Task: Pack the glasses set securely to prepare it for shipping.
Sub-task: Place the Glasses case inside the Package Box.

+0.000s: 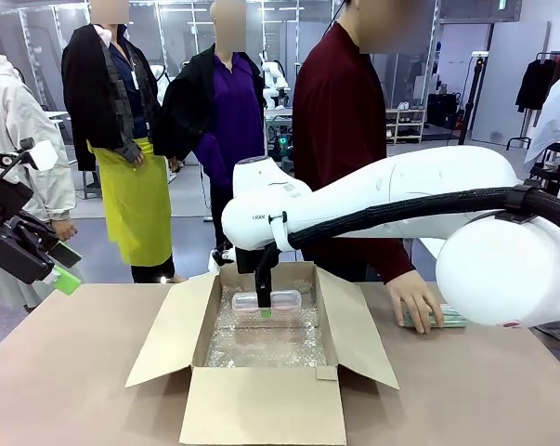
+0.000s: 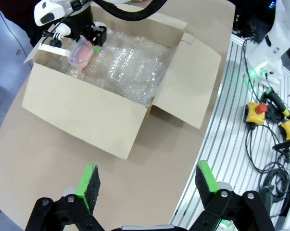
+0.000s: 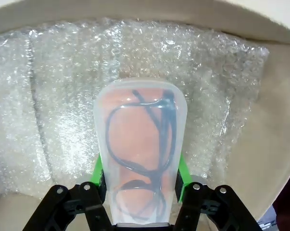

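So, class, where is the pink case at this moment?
In the front view, the pink case is gripped in the right tool, over the bubble wrap inside the open box in the middle of the table.

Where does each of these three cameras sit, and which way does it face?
Front: fixed between the arms, facing the person across the brown table; the white right arm reaches into the open brown cardboard box.
Left wrist: on the left arm, looking down past its open left end effector at that box.
Right wrist: looking down along the right end effector, shut on the translucent pale pink glasses case, over clear bubble wrap.
Shared: all show that case.
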Motion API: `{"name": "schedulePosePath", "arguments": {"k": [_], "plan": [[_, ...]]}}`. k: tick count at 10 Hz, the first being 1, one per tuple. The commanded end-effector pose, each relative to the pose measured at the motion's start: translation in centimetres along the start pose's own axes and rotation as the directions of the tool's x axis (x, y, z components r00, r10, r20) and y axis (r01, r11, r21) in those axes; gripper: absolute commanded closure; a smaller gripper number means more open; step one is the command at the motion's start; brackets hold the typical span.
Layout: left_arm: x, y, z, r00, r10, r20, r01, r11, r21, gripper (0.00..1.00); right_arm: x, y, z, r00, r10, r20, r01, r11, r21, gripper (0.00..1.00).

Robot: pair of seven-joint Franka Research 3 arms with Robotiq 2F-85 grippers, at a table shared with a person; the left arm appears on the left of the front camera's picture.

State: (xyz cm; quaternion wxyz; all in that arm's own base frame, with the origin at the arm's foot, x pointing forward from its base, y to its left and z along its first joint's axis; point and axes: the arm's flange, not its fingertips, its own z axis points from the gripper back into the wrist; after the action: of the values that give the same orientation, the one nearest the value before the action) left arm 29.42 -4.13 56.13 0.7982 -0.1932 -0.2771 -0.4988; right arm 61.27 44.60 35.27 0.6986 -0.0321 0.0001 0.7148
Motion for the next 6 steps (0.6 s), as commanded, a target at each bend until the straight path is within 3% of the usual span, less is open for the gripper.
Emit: {"name": "schedulePosePath", "arguments": {"k": [1,2,4,6], "plan": [[0.0,0.0,0.1,1.000,-0.009,0.013,0.009,1.000,-0.005,0.00,0.4,0.2,0.0,0.998,-0.053,-0.022,0.052,0.998,-0.027,0.33],[0.0,0.0,0.1,1.000,-0.009,0.013,0.009,1.000,-0.005,0.00,0.2,0.0,-0.3,0.998,-0.061,-0.013,0.060,0.998,-0.014,0.26],[0.0,0.0,0.1,1.000,-0.009,0.013,0.009,1.000,-0.005,0.00,-0.4,-0.4,-0.8,0.996,-0.084,0.010,0.084,0.996,0.010,0.00],[0.0,0.0,0.1,1.000,-0.009,0.013,0.009,1.000,-0.005,0.00,-0.7,-0.5,-0.6,0.996,-0.090,0.014,0.090,0.996,0.009,0.00]]}}
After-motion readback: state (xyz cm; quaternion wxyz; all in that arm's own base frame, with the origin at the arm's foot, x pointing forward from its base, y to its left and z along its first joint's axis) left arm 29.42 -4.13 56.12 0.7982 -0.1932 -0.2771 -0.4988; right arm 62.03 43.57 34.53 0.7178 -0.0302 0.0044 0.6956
